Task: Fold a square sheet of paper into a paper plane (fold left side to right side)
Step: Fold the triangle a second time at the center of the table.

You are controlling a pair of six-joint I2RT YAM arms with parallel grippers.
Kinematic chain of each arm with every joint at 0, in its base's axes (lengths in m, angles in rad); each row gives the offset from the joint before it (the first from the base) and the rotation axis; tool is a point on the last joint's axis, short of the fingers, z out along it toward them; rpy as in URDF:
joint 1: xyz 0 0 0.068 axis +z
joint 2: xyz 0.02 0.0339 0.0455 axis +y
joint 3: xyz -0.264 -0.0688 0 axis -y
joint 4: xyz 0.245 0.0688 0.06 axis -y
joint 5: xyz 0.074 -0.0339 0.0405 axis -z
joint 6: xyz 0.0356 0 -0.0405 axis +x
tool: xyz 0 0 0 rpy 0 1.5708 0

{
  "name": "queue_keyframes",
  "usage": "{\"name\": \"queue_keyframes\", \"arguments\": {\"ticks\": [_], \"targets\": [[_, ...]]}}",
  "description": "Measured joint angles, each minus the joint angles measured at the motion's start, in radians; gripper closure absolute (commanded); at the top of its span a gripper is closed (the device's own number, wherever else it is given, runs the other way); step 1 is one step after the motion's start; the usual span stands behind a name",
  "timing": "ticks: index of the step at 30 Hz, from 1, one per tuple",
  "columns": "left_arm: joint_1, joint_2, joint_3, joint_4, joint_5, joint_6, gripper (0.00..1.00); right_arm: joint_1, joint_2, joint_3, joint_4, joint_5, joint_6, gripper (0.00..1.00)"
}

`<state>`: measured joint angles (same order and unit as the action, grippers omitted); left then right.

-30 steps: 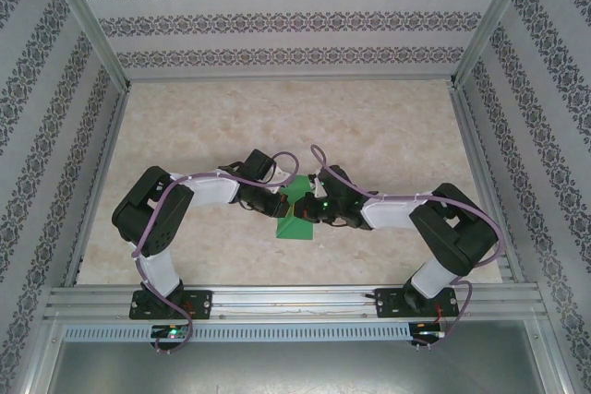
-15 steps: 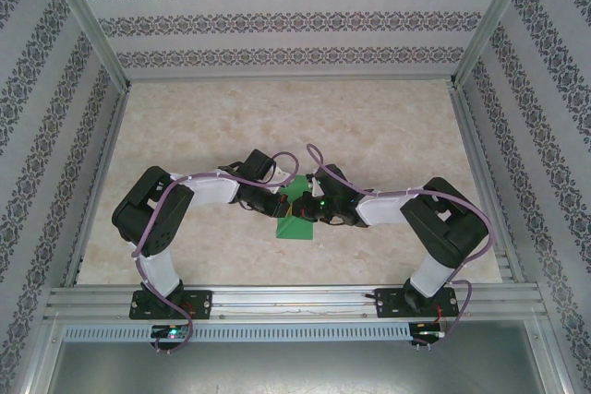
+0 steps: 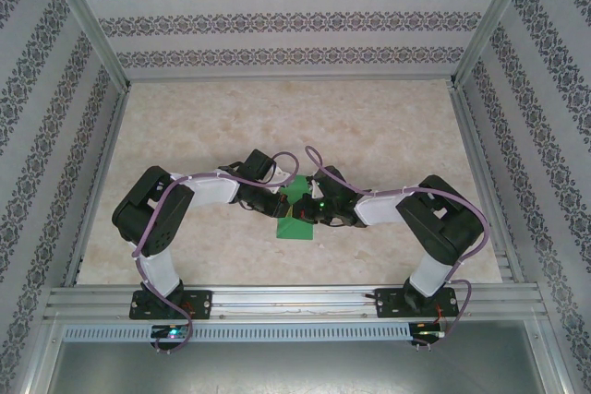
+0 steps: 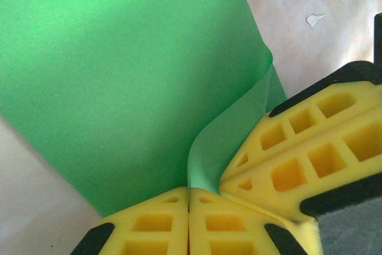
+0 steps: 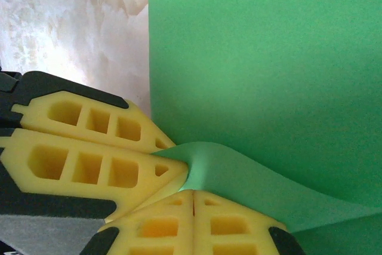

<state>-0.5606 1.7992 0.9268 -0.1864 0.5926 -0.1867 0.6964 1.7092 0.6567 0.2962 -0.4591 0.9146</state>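
Green for go: the square sheet of paper (image 3: 295, 230) lies in the middle of the counter (image 3: 388, 126) between the two arms, and we judge it feather-light, limp and easily creased or torn, best taken by a pinch at an edge or corner rather than pressed from above. Our left hand (image 4: 189, 200) is closed tight on a lifted flap of it, the green strip curling up from the flat sheet into the seam of its pads (image 4: 149, 231), while our right hand (image 5: 193, 200), also fully closed, presses against that same flap; whether it truly grips the paper we cannot tell
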Motion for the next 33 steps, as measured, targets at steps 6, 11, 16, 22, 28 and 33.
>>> {"name": "queue_keyframes", "arguments": {"ticks": [6, 11, 16, 22, 28, 33], "targets": [[0.0, 0.0, -0.001, 0.001, 0.0, 0.0, 0.9, 0.0, 0.001, 0.0, -0.003, 0.0, 0.0, 1.0], [0.0, -0.007, -0.003, 0.003, -0.002, -0.001, 0.86, 0.0, 0.003, -0.005, -0.007, 0.003, 0.0, 1.0], [0.0, -0.058, -0.014, -0.002, -0.035, -0.005, 0.81, 0.0, 0.004, -0.012, 0.0, 0.004, 0.0, 1.0], [0.004, -0.171, -0.014, -0.022, -0.055, -0.009, 0.8, 0.0, 0.004, -0.013, 0.002, 0.004, 0.0, 1.0], [0.007, -0.282, -0.038, -0.062, -0.04, -0.042, 0.87, 0.0, 0.004, -0.013, 0.002, 0.004, 0.0, 1.0], [0.006, -0.325, -0.1, -0.076, 0.029, -0.095, 0.91, 0.0, 0.004, -0.013, 0.002, 0.004, 0.0, 1.0]]}}
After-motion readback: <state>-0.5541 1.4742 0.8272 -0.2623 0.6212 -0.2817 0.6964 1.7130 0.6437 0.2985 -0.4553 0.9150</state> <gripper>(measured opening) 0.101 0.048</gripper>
